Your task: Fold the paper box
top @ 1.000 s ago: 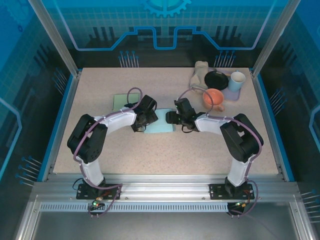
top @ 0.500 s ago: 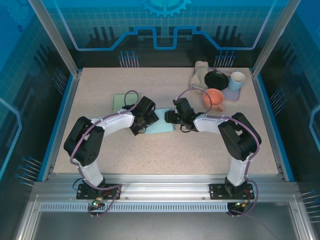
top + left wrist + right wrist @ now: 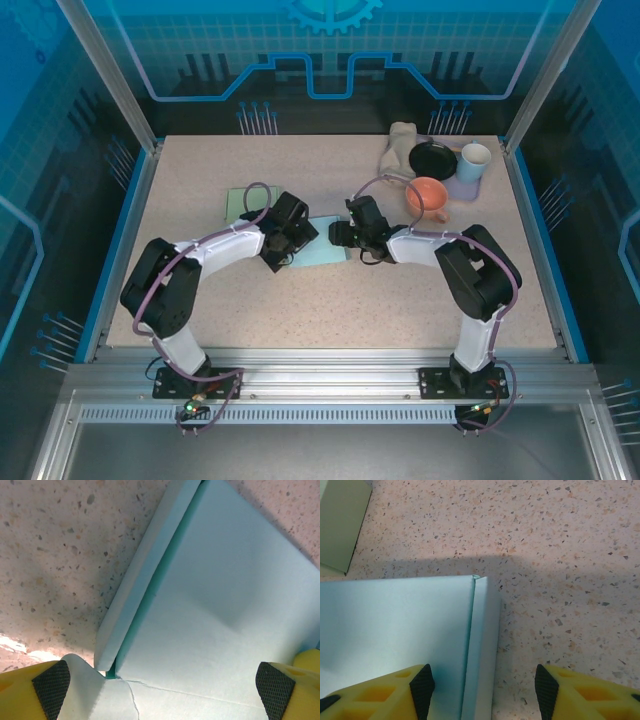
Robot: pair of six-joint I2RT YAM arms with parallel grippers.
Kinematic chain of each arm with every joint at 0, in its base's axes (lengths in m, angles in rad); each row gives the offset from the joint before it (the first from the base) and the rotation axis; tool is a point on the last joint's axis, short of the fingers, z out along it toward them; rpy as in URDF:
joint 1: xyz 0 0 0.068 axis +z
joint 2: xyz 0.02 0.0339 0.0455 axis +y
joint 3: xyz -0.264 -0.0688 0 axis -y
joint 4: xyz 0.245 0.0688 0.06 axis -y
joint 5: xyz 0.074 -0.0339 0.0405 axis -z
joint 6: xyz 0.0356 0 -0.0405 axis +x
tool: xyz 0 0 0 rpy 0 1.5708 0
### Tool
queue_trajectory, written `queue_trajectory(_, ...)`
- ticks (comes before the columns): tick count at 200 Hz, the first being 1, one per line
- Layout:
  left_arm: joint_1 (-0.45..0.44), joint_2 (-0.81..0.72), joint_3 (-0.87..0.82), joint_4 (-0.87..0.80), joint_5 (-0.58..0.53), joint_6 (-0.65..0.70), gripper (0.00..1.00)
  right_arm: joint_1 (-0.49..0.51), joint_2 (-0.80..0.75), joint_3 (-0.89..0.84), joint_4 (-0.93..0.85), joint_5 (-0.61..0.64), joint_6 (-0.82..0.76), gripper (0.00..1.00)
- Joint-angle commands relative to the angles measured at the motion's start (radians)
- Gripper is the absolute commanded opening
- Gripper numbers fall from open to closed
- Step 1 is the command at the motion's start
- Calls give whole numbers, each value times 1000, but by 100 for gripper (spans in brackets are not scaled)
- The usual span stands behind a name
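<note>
The paper box (image 3: 322,253) is a light blue sheet lying flat mid-table between my two grippers. My left gripper (image 3: 291,236) is over its left end. In the left wrist view the box (image 3: 215,605) has a narrow side flap (image 3: 145,575) folded up along its left edge. The left gripper (image 3: 162,685) stands wide open above it, holding nothing. My right gripper (image 3: 341,235) is at the right end. In the right wrist view it (image 3: 484,687) is open and straddles the box's folded edge strip (image 3: 482,645), one pad (image 3: 422,685) over the sheet and the other over bare table.
A pale green sheet (image 3: 240,203) lies behind the left gripper and shows at the corner (image 3: 340,525) of the right wrist view. At the back right stand an orange cup (image 3: 428,198), a black lid (image 3: 432,160), a white cup (image 3: 473,162) and a beige object (image 3: 398,150).
The left gripper has opened fully and risen slightly. The right gripper has narrowed a little and moved slightly back. Less of the box shows between them.
</note>
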Motion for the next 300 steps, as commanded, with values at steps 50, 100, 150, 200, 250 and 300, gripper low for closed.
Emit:
queue_trajectory(50, 4, 30, -12, 15, 54, -46, 97, 11, 50, -29, -48, -2, 0, 59)
queue_trajectory(100, 4, 40, -16, 30, 46, -54, 92, 13, 52, -41, -40, -1, 0, 57)
queue_trajectory(150, 5, 68, -6, 32, 31, -55, 87, 12, 50, -53, -37, 4, -6, 56)
queue_trajectory(200, 20, 95, -18, 34, 14, -53, 85, 12, 46, -57, -38, 1, -19, 56)
queue_trajectory(250, 37, 106, -29, 14, -12, -44, 86, 13, 17, -65, -53, -4, -29, 58)
queue_trajectory(300, 48, 106, -52, 28, -14, -40, 86, 71, -101, -92, -104, 50, -49, 59)
